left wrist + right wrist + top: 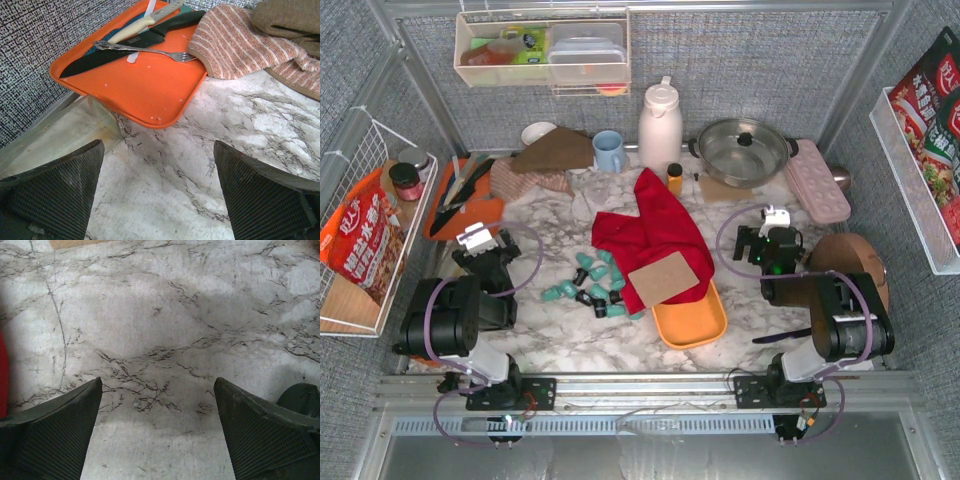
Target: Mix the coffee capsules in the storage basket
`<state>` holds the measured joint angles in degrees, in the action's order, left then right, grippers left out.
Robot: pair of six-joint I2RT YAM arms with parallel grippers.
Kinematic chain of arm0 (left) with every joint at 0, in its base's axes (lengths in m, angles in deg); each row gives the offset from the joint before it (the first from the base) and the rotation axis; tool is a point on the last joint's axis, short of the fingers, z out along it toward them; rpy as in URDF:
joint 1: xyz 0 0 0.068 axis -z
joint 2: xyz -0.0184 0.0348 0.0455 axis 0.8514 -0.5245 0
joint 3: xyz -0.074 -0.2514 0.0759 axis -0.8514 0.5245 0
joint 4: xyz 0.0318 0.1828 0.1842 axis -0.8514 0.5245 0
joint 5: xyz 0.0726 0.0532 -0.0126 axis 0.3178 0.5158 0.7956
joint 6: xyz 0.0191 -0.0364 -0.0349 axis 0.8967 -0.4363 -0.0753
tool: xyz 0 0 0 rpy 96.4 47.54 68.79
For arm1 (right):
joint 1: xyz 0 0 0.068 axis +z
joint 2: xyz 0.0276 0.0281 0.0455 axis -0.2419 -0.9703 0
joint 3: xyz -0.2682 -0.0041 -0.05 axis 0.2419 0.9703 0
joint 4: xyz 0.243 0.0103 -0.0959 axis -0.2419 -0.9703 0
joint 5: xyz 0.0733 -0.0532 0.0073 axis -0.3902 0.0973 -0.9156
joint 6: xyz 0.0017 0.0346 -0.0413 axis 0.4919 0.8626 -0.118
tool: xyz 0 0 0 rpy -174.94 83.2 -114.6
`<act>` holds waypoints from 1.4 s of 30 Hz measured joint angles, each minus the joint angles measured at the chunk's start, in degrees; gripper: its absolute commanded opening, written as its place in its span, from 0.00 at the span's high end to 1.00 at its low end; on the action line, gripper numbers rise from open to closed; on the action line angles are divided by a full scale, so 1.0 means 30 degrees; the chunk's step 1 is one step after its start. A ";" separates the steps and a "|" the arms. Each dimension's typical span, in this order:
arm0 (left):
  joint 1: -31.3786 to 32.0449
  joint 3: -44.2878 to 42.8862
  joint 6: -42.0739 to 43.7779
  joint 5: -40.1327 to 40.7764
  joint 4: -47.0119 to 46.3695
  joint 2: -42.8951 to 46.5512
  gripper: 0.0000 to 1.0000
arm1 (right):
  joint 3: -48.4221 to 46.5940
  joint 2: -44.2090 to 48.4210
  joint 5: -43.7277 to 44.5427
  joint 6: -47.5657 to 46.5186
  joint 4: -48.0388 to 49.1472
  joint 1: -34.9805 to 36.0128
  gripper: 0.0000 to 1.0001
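Observation:
Several teal-green and a few black coffee capsules [588,280] lie loose on the marble table, just left of the orange storage basket [695,325]. A brown card [663,278] and a red cloth [650,235] cover the basket's far end; the part of it that shows holds nothing. My left gripper [477,238] is open and empty over bare marble, left of the capsules; in the left wrist view [158,145] its fingers are wide apart. My right gripper [775,218] is open and empty over bare marble, right of the cloth; it also shows in the right wrist view [158,381].
A flat orange tray [145,85] with knives and a fork lies ahead of the left gripper, beside a striped towel [240,40]. A mug [608,150], white flask [660,125], pot [740,150] and pink egg tray [817,180] stand at the back. Wire racks [360,240] line both side walls.

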<state>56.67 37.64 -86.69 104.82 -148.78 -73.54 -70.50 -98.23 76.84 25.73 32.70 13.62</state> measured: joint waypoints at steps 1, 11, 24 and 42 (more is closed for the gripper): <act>0.0000 0.0000 0.0000 0.0000 0.0000 0.0000 0.01 | -0.0007 0.0000 0.0007 0.0080 0.0000 -0.0022 0.01; 0.0022 -0.0036 0.0000 0.0000 0.0095 0.0095 0.01 | -0.0364 0.1035 -0.0444 0.0029 -0.1355 0.0044 0.01; 0.1734 -0.4262 -0.0605 0.1923 0.9850 0.6127 0.01 | -0.3118 0.7519 0.3235 0.2470 -0.9449 0.0284 0.01; 0.2149 -1.2852 -0.5195 -0.2375 2.9806 1.1511 0.01 | -0.6674 1.2298 0.3891 0.5741 -2.0261 0.0517 0.07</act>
<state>63.12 -0.91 -102.28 97.69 -59.37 -39.00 -90.52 -61.33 88.51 42.95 -28.08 15.17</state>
